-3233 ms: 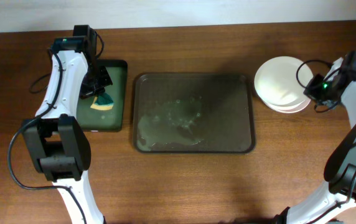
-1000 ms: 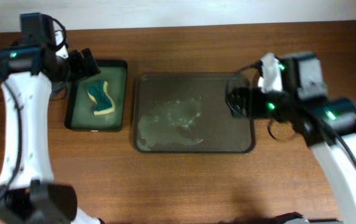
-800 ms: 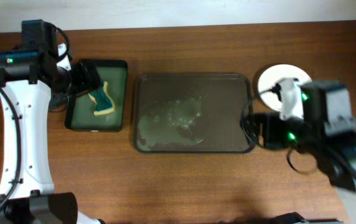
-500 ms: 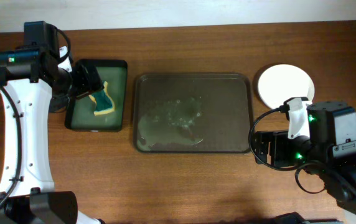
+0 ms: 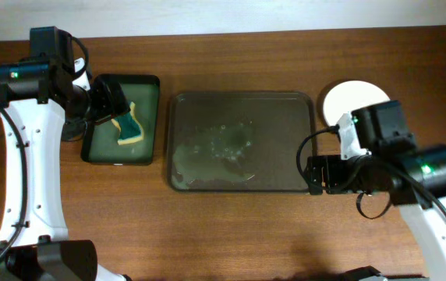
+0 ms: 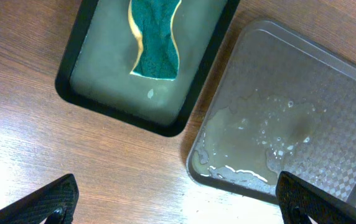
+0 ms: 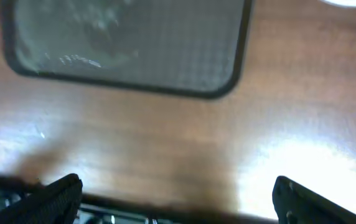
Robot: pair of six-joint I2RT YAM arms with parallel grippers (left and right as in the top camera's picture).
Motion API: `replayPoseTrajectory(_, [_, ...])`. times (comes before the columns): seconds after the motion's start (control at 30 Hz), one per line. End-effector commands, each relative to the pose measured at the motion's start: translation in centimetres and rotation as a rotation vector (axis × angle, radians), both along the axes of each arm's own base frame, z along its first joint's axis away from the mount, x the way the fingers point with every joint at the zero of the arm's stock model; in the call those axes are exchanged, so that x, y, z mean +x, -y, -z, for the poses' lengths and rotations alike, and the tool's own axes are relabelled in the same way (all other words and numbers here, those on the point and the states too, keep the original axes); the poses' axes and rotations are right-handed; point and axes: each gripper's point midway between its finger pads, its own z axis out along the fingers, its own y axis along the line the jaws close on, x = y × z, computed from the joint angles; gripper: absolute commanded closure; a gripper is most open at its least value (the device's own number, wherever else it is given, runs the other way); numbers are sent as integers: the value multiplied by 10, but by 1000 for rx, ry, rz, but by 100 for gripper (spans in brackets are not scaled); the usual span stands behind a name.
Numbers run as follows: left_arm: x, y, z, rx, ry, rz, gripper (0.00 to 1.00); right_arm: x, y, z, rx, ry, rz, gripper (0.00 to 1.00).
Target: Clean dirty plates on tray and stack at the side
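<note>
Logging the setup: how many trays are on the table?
2. The large grey-brown tray lies in the middle; the smaller dark green tray, holding a sponge, sits left of it. None appears hidden.

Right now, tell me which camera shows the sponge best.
Left wrist. The sponge sits large near the top of the frame, its green face and yellow edge clear in the green tray, though its far end is cropped. Overhead shows it only small and distant. Right wrist does not show it.

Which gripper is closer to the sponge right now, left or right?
Left. The left gripper hangs over the small green tray, just beside the sponge. The right gripper is beyond the large tray, at its right edge.
</note>
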Motion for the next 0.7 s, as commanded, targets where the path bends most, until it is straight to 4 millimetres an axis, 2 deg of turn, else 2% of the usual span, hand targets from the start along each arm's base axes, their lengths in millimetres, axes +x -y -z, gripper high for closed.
replayPoseTrajectory(0.0, [0, 0, 5, 3, -15, 15, 1, 2, -1, 6, -14, -15, -22, 2])
replayPoseTrajectory(0.07, [0, 0, 5, 3, -15, 15, 1, 9, -3, -2, -2, 44, -21, 2])
replayPoseTrajectory(0.17, [0, 0, 5, 3, -15, 15, 0, 20, -4, -27, 25, 225, -33, 2])
replayPoseTrajectory(0.23, [0, 0, 6, 3, -15, 15, 1, 19, -2, -39, 34, 339, -46, 2])
replayPoseTrajectory(0.27, [0, 0, 5, 3, -15, 15, 1, 13, 5, -40, 43, 409, -22, 2])
replayPoseTrajectory(0.43, [0, 0, 6, 3, -15, 15, 1, -3, 26, -14, 51, 584, 60, 2])
replayPoseTrajectory(0.67, [0, 0, 5, 3, -15, 15, 1, -3, 22, 20, 130, 938, 42, 2])
